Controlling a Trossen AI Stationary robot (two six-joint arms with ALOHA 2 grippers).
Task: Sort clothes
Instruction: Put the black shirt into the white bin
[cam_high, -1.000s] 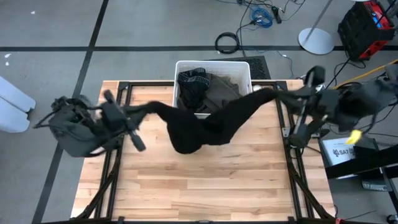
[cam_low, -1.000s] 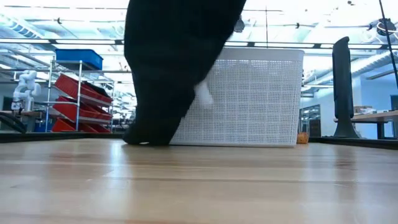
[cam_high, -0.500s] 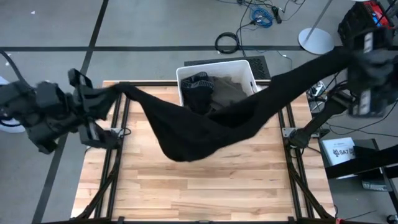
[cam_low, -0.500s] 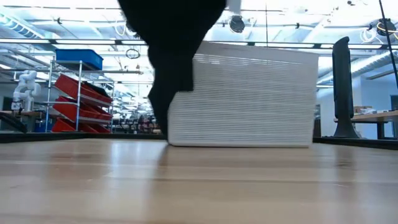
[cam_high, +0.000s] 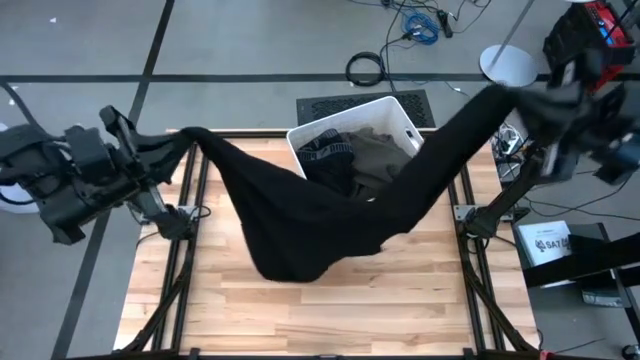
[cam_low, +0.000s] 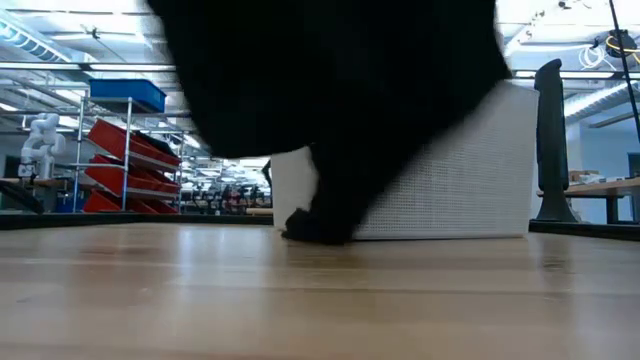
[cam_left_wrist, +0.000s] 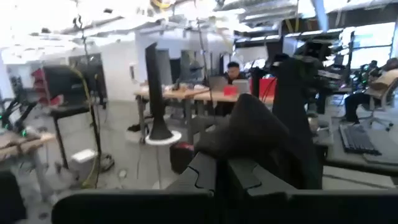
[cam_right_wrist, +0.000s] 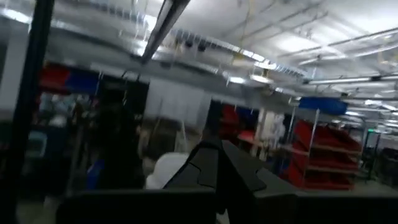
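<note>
Gripping one end each, the left gripper (cam_high: 178, 140) and right gripper (cam_high: 510, 92) are clamped shut on a black garment (cam_high: 320, 215), lifted beyond the table's (cam_high: 330, 310) far corners. It sags between them over the white bin (cam_high: 400, 110) holding more clothes (cam_high: 365, 155).

Black garment (cam_high: 320, 215) – soft matt cloth, drapes limp. Bin (cam_high: 400, 113) – white plastic, walls perforated in a fine grid, slightly glossy. Table (cam_high: 330, 310) – pale wood planks, smooth satin finish. Frame (cam_high: 195, 210) on it – black matt metal.
</note>
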